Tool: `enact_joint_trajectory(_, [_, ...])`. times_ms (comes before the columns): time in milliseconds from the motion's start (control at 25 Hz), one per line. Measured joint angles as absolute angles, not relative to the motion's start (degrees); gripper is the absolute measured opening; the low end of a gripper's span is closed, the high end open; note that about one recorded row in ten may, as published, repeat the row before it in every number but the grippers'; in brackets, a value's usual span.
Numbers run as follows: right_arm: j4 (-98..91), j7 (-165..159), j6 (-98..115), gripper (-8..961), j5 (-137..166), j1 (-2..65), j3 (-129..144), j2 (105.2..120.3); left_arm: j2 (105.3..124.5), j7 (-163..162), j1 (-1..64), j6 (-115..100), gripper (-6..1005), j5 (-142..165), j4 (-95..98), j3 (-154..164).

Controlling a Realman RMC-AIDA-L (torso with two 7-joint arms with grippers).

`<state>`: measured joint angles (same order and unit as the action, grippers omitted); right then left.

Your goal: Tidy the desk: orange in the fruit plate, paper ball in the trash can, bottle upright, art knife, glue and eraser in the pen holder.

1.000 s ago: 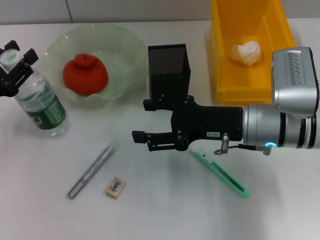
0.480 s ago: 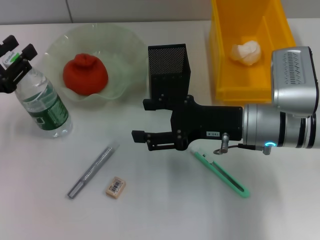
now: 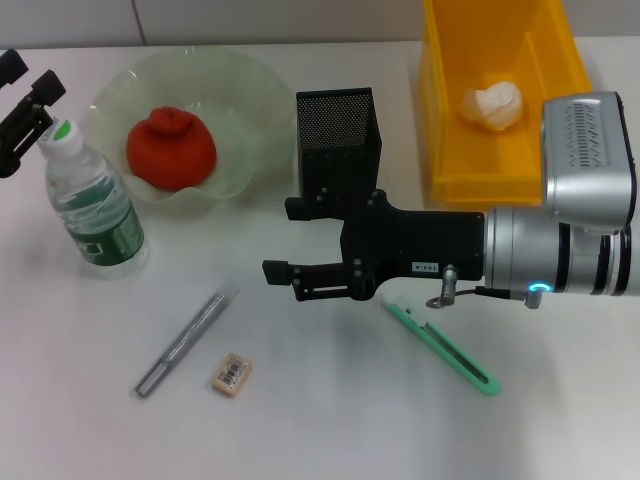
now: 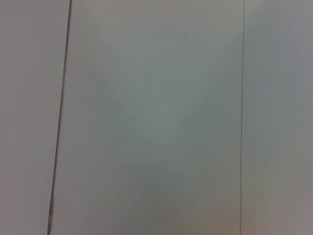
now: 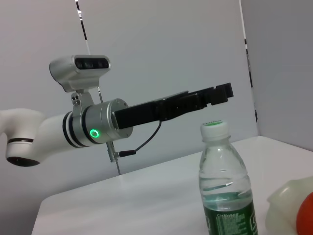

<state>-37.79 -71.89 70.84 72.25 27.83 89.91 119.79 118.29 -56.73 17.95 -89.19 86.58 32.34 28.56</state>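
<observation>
White counter [image 3: 330,420] fills the head view, with a pale wall behind it. On its left side the bottle [image 3: 93,205] stands upright: clear plastic, part full of water, with a green-and-white cap and a green label whose print is too small to read. The left tool [image 3: 22,105] hangs just beside the cap, fingers spread and holding nothing; the right wrist view shows it above and apart from the bottle top. Next to the bottle the orange [image 3: 170,150] sits in a frosted, wavy-edged plate [image 3: 245,120]. A black mesh pen holder [image 3: 335,140] stands near the middle, and to its right a yellow bin [image 3: 455,170] holds the crumpled white paper ball [image 3: 494,105]. The right tool [image 3: 285,240] hovers over the middle of the counter in front of the pen holder, its black fingers parted and empty; a small white tag on its body has writing that cannot be made out. Just beside that arm lies the green art knife [image 3: 445,350], flat on the counter. Further left lie a grey glue stick [image 3: 185,345] and, near its lower end, the tan eraser [image 3: 231,374], which has a barcode on its face. The left wrist view shows only a plain pale surface.
</observation>
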Motion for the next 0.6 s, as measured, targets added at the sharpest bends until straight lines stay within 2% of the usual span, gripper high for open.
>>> enact_joint_trajectory(600, [-37.8, -71.9, 70.9, 829, 72.2, 27.8, 89.9, 119.8, 118.21, -60.4, 17.5, -101.4, 494, 87.0, 36.2, 32.9])
